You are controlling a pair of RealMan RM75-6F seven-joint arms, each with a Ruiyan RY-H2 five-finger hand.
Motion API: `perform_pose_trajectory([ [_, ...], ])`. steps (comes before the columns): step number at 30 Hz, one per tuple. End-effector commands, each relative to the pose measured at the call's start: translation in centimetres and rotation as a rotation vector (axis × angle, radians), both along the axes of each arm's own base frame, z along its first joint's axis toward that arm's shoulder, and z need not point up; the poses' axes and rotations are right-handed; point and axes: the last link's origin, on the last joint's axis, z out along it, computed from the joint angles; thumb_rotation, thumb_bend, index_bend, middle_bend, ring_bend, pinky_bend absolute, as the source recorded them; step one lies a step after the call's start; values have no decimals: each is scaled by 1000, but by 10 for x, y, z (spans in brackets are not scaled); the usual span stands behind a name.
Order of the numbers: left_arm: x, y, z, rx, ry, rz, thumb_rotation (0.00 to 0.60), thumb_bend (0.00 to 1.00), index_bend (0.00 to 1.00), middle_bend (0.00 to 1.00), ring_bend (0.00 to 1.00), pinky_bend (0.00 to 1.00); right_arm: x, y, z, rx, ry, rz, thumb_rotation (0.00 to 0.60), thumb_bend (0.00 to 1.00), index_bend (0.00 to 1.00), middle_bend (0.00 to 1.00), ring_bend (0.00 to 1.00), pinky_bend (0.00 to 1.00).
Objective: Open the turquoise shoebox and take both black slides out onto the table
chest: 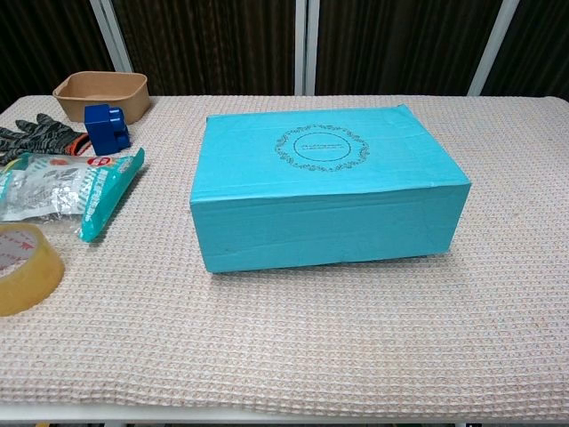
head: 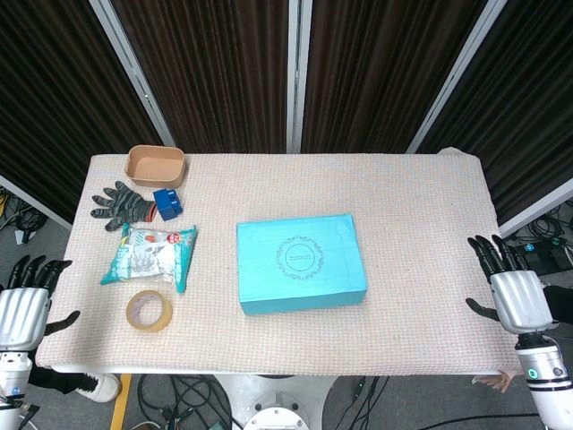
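While the turquoise shoebox [head: 301, 262] sits lidded, left hand [head: 22, 307] and right hand [head: 515, 291] spread wide, holding nothing.

Shoebox [head: 301, 262] mid-table; tape roll [head: 149, 310] apparently well left.

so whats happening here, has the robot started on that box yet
Not yet. The turquoise shoebox sits closed in the middle of the table, and nothing touches it. The left robot hand and the right robot hand both hang open at the table's near corners, holding nothing. The slides are not visible, presumably inside. A glove, snack bag, tape roll, blue block and tan bowl lie on the left.
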Motion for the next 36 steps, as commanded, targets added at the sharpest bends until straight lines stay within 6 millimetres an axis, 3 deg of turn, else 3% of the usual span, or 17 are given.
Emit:
perform_pose_trajectory([
  [1,0,-2,0,-6,-3,1,600,0,206,214,110,85,12,-23,-16,53,25,68,600,0,0,86,0,107],
  [7,1,-6,3,1,-12,2,600,0,206,214,110,85,45,-67,-57,150,21,198,600,0,0,71,0,61],
  [15,-5,-16,8,27,-26,21,600,0,206,214,110,86,74,-90,-111,230,33,299,600,0,0,64,0,41],
  [20,-5,-16,7,18,-30,21,600,0,206,214,110,89,96,-87,-136,281,38,384,600,0,0,60,0,13],
  [27,-4,-14,4,14,-38,15,600,0,206,214,110,89,131,-62,-167,410,-15,490,600,0,0,75,0,13],
  [31,-2,-12,2,2,-40,12,600,0,206,214,110,89,131,-56,-167,440,16,518,600,0,0,73,0,13],
  [36,-3,-12,0,-5,-45,15,600,0,206,214,110,89,107,-76,-145,359,84,459,600,0,0,83,0,13],
])
